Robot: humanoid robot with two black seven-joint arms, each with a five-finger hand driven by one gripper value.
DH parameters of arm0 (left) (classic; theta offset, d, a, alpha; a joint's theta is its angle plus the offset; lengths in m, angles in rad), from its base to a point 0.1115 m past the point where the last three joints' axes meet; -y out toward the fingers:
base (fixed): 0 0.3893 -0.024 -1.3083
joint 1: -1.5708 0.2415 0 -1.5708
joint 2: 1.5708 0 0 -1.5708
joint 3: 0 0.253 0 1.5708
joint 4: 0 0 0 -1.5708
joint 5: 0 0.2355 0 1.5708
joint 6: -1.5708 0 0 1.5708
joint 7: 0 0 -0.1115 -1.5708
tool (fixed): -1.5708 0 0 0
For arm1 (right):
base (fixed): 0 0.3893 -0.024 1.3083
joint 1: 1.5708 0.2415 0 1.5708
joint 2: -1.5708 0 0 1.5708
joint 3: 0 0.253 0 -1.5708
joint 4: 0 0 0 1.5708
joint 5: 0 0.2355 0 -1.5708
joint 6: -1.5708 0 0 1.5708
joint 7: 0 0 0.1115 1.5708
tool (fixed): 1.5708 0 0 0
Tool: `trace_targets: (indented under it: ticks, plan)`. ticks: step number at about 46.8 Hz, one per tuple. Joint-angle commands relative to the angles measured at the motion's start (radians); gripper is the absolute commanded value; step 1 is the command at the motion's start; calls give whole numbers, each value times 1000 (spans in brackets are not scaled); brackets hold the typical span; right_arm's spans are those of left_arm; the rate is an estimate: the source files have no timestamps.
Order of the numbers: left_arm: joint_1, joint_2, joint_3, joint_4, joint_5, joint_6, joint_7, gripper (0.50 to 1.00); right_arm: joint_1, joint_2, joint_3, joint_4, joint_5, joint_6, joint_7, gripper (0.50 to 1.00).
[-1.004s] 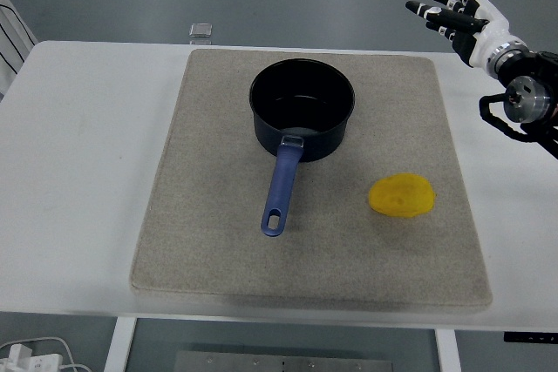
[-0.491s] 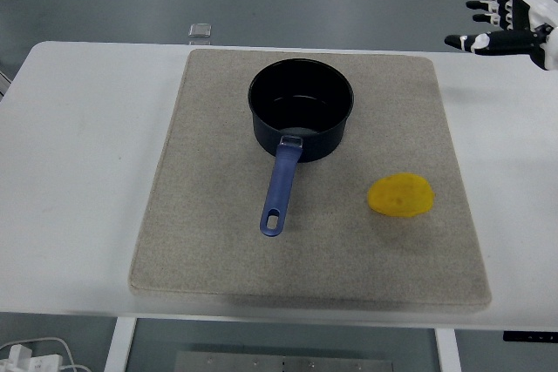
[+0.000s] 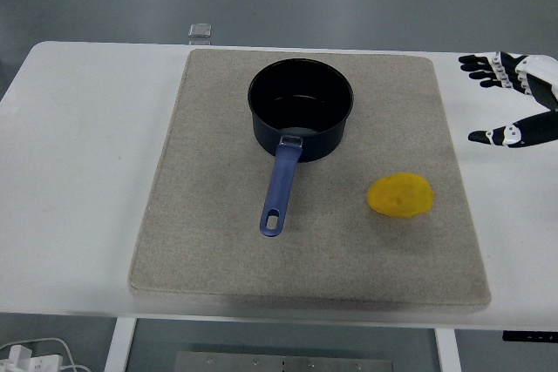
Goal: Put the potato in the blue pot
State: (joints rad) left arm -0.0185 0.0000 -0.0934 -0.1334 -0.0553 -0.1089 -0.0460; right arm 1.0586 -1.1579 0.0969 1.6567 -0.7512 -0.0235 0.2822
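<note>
White counter (image 3: 78, 172) carries a beige felt mat (image 3: 209, 250). Nearest on it, toward its right side, a lumpy, smooth yellow potato (image 3: 400, 195) lies ungrasped. Behind it to the left, the dark blue metal pot (image 3: 301, 111) is set empty, handle turned nearward. At the right edge, the right robot hand (image 3: 516, 106) is held spread wide, empty, seemingly readied for a grasp.

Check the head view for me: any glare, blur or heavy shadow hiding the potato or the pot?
Head view: lighting is even and soft, with no glare on the potato, which is sharp. The pot is sharp too, its dark inside showing only faint reflections. Shadows on the mat are weak. The right hand, cut off by the right edge, looks slightly soft, its fingers spread.
</note>
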Motion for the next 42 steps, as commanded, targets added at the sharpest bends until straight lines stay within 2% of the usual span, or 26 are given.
trace_targets:
  ticks: [1, 7, 21, 42]
  plan:
    - [0, 0, 0, 0, 0, 0, 0, 1000, -37, 7, 0, 5, -52, -7, 0, 934]
    - [0, 0, 0, 0, 0, 0, 0, 1000, -78, 41, 0, 5, -92, -21, 2, 934]
    - [0, 0, 0, 0, 0, 0, 0, 1000, -141, 144, -32, -17, -227, -110, 2, 932]
    - [0, 0, 0, 1, 0, 0, 0, 1000, -169, 234, -40, -90, -264, -131, 2, 926]
